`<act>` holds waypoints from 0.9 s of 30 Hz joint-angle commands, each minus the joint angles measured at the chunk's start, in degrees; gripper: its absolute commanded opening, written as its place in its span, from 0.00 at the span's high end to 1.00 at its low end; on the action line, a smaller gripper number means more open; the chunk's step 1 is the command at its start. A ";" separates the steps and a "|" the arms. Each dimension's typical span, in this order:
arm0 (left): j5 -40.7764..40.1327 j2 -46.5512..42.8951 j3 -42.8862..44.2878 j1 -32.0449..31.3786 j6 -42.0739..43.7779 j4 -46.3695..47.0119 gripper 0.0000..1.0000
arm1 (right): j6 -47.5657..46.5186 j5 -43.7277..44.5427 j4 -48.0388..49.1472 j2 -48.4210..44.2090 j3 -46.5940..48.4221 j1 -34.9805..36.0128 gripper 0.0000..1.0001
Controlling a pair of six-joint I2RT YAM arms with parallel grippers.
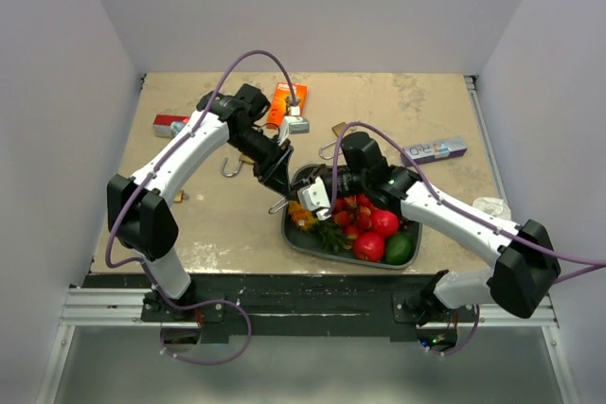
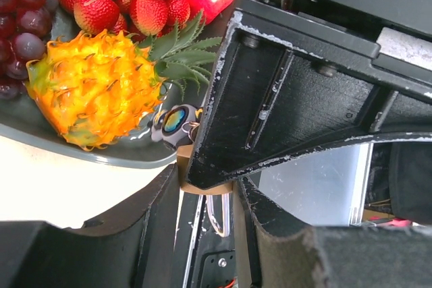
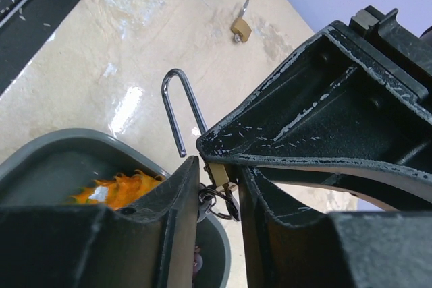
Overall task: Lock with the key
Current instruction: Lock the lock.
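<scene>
Top view: the left end effector [image 1: 281, 186] and right end effector [image 1: 298, 202] meet tip to tip above the bench [image 1: 213, 229], just beside the fruit tray [image 1: 312, 251].

Left wrist: the left one is clamped on the brass padlock [image 2: 204, 184], and the key [image 2: 175, 120] juts toward its partner.

Right wrist: straight ahead, the open shackle [image 3: 177, 109] points away with the key end nearest. The fingers [image 3: 177, 227] flank the key ring [image 3: 217, 202], though a grip cannot be confirmed.

White walls [image 1: 312, 7], beige tabletop [image 1: 227, 224]
</scene>
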 commanded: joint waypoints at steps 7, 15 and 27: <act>3.16 -3.35 -0.39 -0.29 -0.38 -0.47 1.00 | -9.81 3.92 -1.29 0.61 1.06 1.63 0.72; 3.16 -3.44 -0.39 -0.29 -0.38 -0.47 1.00 | -12.46 4.63 -1.91 1.23 2.20 1.72 0.84; 1.22 -3.09 4.60 6.55 0.15 0.40 0.26 | 3.53 6.29 5.30 1.14 3.17 1.63 1.00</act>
